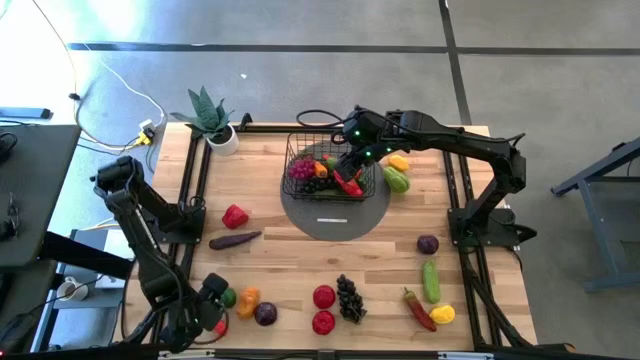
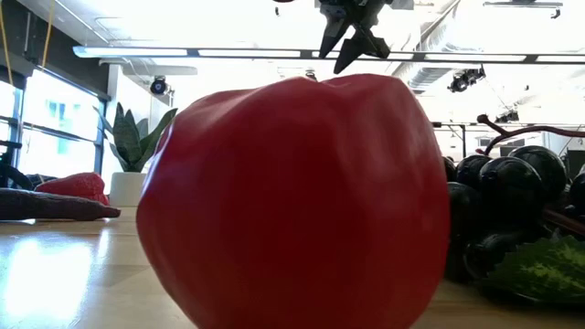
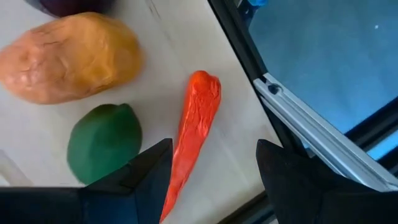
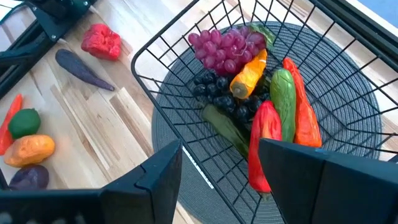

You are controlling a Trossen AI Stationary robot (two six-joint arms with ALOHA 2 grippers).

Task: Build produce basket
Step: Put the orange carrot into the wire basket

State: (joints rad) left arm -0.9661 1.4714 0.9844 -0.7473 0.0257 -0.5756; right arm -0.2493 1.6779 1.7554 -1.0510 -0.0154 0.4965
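The basket (image 1: 330, 168) sits at upper centre on a grey disc (image 1: 335, 218), holding pink grapes (image 1: 302, 169), dark grapes (image 1: 317, 184) and a red pepper (image 1: 348, 183), with the right gripper (image 1: 352, 165) reaching over it from the right and a green and yellow fruit (image 1: 397, 176) just outside its right side. The left gripper (image 1: 214, 300) hangs low at lower left beside a green fruit (image 1: 229, 297), an orange one (image 1: 248, 299) and a purple one (image 1: 265, 313). Elsewhere lie a red pepper (image 1: 235, 215), a purple carrot (image 1: 235, 240), two red fruits (image 1: 323, 297), black grapes (image 1: 349, 298), a cucumber (image 1: 431, 281), and a potted plant (image 1: 210, 118) at upper left.
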